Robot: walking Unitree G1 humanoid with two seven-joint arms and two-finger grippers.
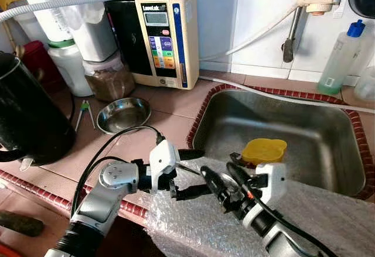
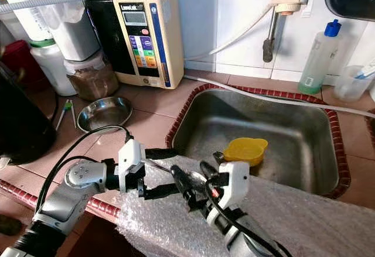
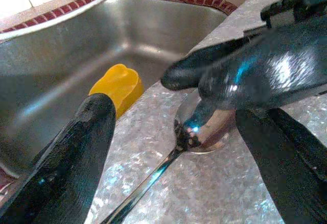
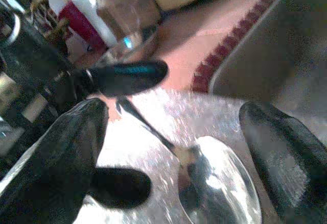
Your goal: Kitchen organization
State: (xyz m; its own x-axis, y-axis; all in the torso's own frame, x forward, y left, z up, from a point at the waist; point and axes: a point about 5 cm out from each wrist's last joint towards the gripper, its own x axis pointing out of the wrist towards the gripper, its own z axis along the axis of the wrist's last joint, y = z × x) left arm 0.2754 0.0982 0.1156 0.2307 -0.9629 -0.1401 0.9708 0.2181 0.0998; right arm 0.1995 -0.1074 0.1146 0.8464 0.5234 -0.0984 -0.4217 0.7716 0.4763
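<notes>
A metal spoon (image 3: pixel 203 128) lies on a sheet of bubble wrap (image 1: pixel 328 216) draped over the counter's front edge beside the steel sink (image 1: pixel 310 125). Its thin handle (image 1: pixel 186 168) points toward my left arm. My left gripper (image 1: pixel 193 173) is open, one finger on each side of the handle. My right gripper (image 1: pixel 218 168) faces it from the right, also open, its fingers (image 4: pixel 278 147) straddling the spoon's bowl (image 4: pixel 219 191). Neither gripper's fingers press on the spoon. A yellow plastic cup (image 1: pixel 263 150) lies in the sink just behind the grippers.
A small steel bowl (image 1: pixel 123 114) and small pliers (image 1: pixel 84 112) sit on the tiled counter to the left. A black kettle (image 1: pixel 26 116) stands at far left. Jars and a water ioniser (image 1: pixel 164 34) line the back wall; a green soap bottle (image 1: pixel 341 58) stands behind the sink.
</notes>
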